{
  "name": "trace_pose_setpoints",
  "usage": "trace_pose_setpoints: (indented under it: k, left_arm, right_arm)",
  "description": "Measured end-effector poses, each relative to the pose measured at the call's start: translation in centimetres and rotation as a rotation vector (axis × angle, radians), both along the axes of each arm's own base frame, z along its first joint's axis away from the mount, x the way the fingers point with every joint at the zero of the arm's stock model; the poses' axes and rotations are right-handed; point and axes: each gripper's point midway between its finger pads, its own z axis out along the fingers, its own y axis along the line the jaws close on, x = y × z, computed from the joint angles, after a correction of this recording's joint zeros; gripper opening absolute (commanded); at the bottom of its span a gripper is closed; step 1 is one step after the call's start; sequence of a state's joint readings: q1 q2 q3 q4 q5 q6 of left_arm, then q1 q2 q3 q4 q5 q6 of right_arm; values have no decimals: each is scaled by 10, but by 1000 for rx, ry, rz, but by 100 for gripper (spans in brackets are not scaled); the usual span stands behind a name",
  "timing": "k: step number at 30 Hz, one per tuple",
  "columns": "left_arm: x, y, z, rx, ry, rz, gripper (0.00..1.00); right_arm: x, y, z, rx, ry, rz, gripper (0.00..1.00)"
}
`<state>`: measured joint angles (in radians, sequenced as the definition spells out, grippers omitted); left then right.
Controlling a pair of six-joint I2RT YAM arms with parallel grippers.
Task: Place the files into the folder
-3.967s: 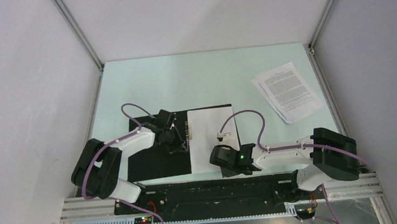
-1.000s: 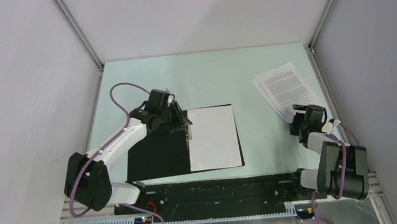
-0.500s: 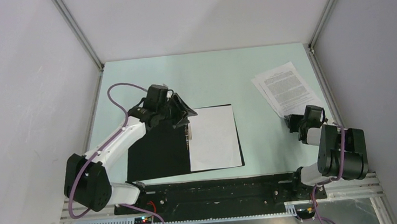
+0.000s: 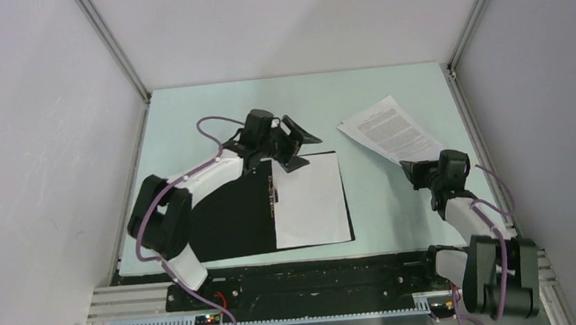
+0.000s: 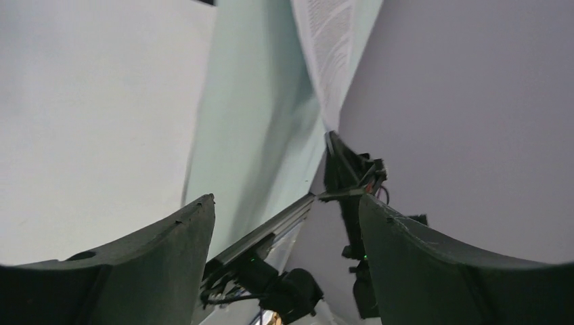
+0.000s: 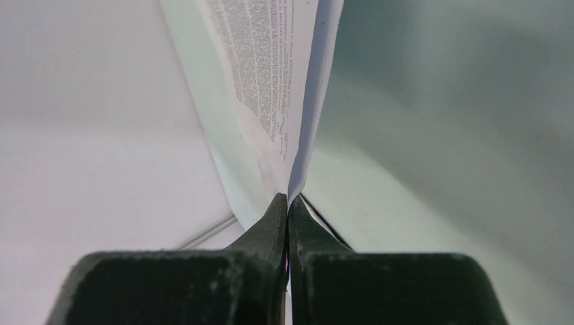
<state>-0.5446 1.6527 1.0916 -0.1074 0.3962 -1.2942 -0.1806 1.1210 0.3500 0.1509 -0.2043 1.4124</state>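
Note:
The folder (image 4: 231, 224) lies open on the table, black inside up. Blank white files (image 4: 309, 200) rest on its right half. My left gripper (image 4: 299, 141) hovers open over the folder's far edge, with nothing between its fingers (image 5: 159, 261). The printed files (image 4: 386, 129) are at the right, their near corner raised off the table. My right gripper (image 4: 414, 170) is shut on that corner. In the right wrist view the printed files (image 6: 271, 68) rise from the right gripper (image 6: 288, 200). The left wrist view looks across at the printed files (image 5: 332, 47).
Pale green table surface (image 4: 367, 203) lies between the folder and the printed sheets. Grey enclosure walls stand on three sides, with metal posts (image 4: 111, 44) at the back corners. The arms' black base rail (image 4: 318, 274) runs along the near edge.
My right gripper shut on the printed files' near corner, then lifted and drew them leftward. My left gripper swung right over the folder's far edge and opened wider.

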Motion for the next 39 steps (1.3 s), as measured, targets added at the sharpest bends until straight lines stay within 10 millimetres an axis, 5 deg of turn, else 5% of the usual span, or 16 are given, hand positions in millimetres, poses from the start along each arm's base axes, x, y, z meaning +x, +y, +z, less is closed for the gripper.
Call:
trace_pose_setpoints:
  k: [5, 10, 14, 39]
  left_arm:
    - [24, -47, 6, -82, -5, -24, 82]
    - [33, -79, -21, -109, 66, -32, 81]
    - [30, -85, -39, -98, 126, -9, 80]
    - [30, -125, -76, -60, 193, -47, 80]
  right_arm:
    - [-11, 25, 16, 3, -25, 72, 0]
    - [-24, 45, 18, 11, -9, 133, 0]
    - [-30, 48, 18, 10, 2, 142, 0]
    - [-36, 43, 22, 38, -38, 273, 0]
